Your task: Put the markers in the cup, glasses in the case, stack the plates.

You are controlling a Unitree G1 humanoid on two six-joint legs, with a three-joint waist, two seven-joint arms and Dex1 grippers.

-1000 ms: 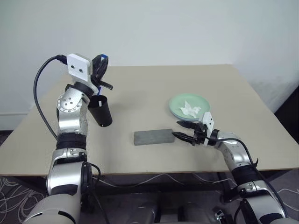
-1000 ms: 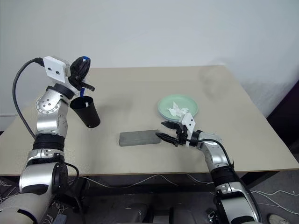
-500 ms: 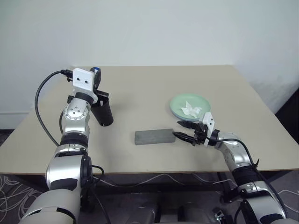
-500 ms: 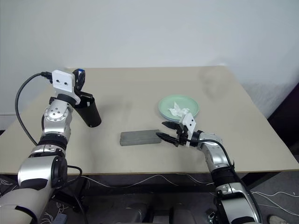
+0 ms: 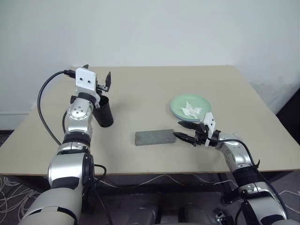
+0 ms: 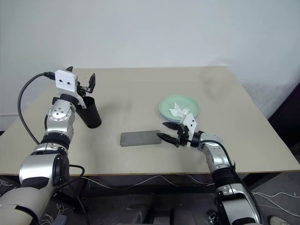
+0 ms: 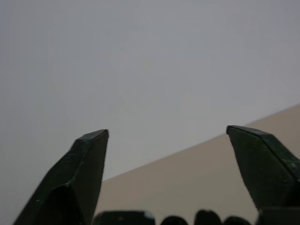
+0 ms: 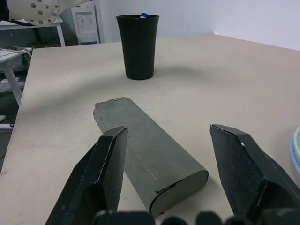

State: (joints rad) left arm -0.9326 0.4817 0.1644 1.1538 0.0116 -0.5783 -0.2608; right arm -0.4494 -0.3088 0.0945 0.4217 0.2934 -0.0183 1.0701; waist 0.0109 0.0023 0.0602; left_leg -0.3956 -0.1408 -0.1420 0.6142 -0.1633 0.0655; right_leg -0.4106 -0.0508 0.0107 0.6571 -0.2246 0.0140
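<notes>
- The left hand (image 5: pixel 97 80) is raised just above the rim of the cup (image 5: pixel 104 111), its two black fingers (image 7: pixel 77 173) spread wide with nothing between them; it touches nothing.
- In the left wrist view those fingers point at the bare wall above the far edge of the table (image 5: pixel 140 89).
- The cup stands upright near the table's left side, directly under the left hand. A blue marker tip (image 8: pixel 144 15) peeks over its rim in the right wrist view.
- The right hand (image 5: pixel 186 132) hovers low over the table, pointing toward the robot's left, its fingers (image 8: pixel 110 168) apart and holding nothing.
- The near end of the case (image 5: pixel 155 137) lies just in front of the right hand, in the gap between the fingers as the right wrist view shows it; whether either finger touches it I cannot tell.
- The case is closed, lying flat near the middle of the table, well apart from the cup.
- The plates (image 5: pixel 190 107) sit stacked just beyond the right hand, the mint green one on top, a light blue edge showing beneath it.
- A crumpled white paper scrap (image 5: pixel 190 110) rests on the top plate.
</notes>
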